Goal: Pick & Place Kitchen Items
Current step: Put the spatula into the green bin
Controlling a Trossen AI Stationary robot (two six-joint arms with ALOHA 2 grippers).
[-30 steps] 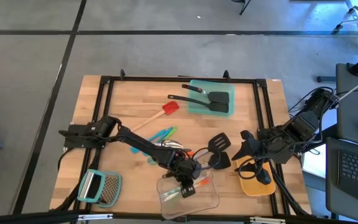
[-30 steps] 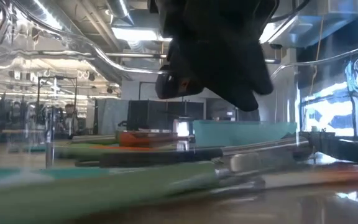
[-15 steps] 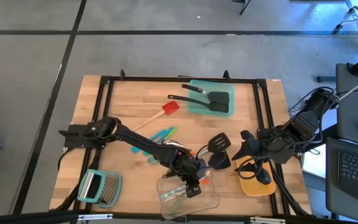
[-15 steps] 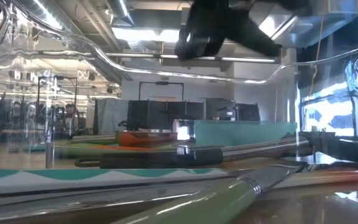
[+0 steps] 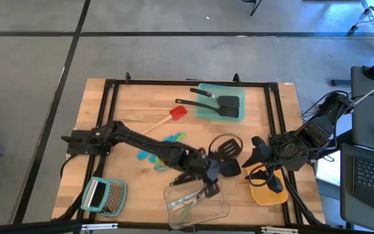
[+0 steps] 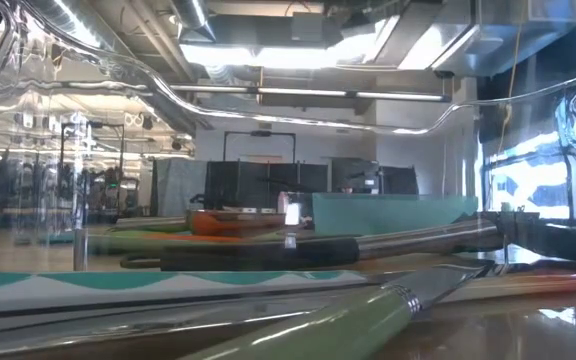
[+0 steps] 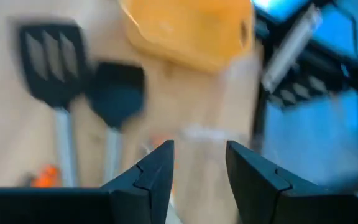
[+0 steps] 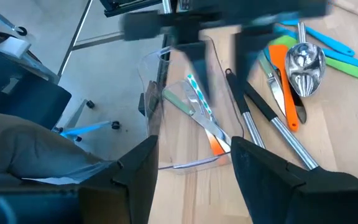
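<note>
Some sorting is done, judging by how things lie. Two black slotted spatulas [image 5: 221, 104] rest in the teal tray [image 5: 204, 108] at the far side of the bench [image 5: 109, 140]. The clear container [image 5: 218, 208] at the near edge holds a pale green tool [image 8: 178, 98], a patterned one and an orange-tipped one. The yellow container [image 5: 260, 194] is empty.

Much is left loose on the bench: the red spatula [image 5: 176, 113] with its wooden handle, slim teal and green tools [image 5: 172, 138], a silver spoon [image 8: 305, 62], an orange tool [image 8: 279, 62], and two black spatulas [image 7: 82, 71] lying side by side between the clear and yellow containers.

The left arm stretches across the bench, its left gripper [image 5: 208, 184] over the far rim of the clear container, near the two black spatulas. In the left wrist view its fingers stand apart with nothing between them.

The right arm waits at the bench's right edge, the right gripper [image 5: 260, 156] above the yellow container, fingers parted and empty.
</note>
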